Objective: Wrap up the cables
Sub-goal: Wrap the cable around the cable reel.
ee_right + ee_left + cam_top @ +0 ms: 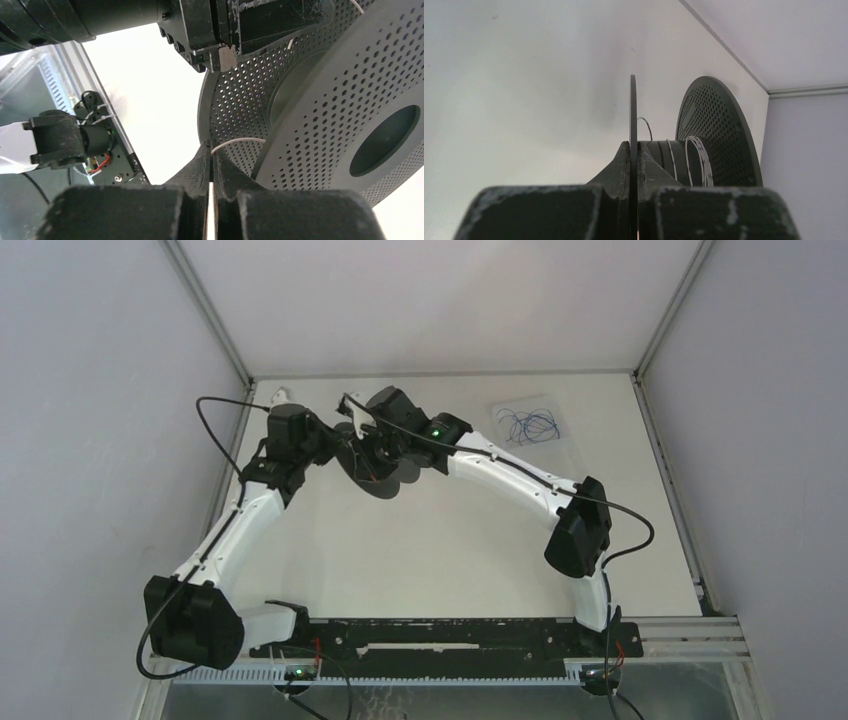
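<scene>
A black spool [386,476] with perforated flanges is held up between both arms at the back of the table. My left gripper [633,146] is shut on the rim of one thin flange [633,110], which shows edge-on. Several turns of the thin whitish cable [698,161] lie round the hub beside the far flange [719,125]. My right gripper [212,149] is shut on the cable [240,140], which arcs from its fingertips in between the two flanges of the spool [320,125]. The left gripper's fingers [227,55] show at the top of the right wrist view, clamped on the flange rim.
A tangle of thin blue wire [530,425] lies on a clear sheet at the back right. A small white bracket [278,393] sits on the left gripper. Grey walls and metal posts enclose the table [450,540]; a black rail [440,635] runs along its near edge.
</scene>
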`<action>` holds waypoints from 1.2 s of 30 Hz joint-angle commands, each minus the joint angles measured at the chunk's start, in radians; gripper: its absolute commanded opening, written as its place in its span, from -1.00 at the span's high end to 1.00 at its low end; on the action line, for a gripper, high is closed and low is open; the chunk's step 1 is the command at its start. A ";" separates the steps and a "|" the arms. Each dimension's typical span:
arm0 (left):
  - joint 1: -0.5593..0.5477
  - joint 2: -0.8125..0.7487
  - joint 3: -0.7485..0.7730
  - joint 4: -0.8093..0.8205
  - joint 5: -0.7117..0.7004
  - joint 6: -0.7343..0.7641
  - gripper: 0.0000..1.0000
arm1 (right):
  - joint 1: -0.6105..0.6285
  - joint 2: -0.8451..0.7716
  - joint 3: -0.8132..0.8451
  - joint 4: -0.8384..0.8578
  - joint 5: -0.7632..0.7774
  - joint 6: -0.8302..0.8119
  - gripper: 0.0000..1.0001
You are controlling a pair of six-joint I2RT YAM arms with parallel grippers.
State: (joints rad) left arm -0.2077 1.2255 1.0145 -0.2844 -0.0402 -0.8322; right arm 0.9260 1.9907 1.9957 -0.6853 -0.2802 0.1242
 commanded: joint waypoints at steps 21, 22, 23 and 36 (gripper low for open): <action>0.097 -0.094 -0.088 0.180 0.185 -0.143 1.00 | 0.025 -0.093 -0.046 0.046 0.113 -0.036 0.36; 0.099 -0.092 -0.088 0.180 0.185 -0.144 0.99 | 0.026 -0.095 -0.045 0.043 0.109 -0.039 0.34; 0.101 -0.090 -0.087 0.181 0.186 -0.146 0.99 | 0.026 -0.097 -0.042 0.041 0.104 -0.040 0.32; 0.124 -0.084 -0.082 0.190 0.230 -0.177 1.00 | 0.025 -0.102 -0.048 0.017 0.054 -0.066 -0.04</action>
State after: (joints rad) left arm -0.0986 1.1893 0.9215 -0.1955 0.0940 -0.9524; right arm 0.9588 1.9427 1.9198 -0.6594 -0.2359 0.0868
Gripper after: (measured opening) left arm 0.027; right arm 0.495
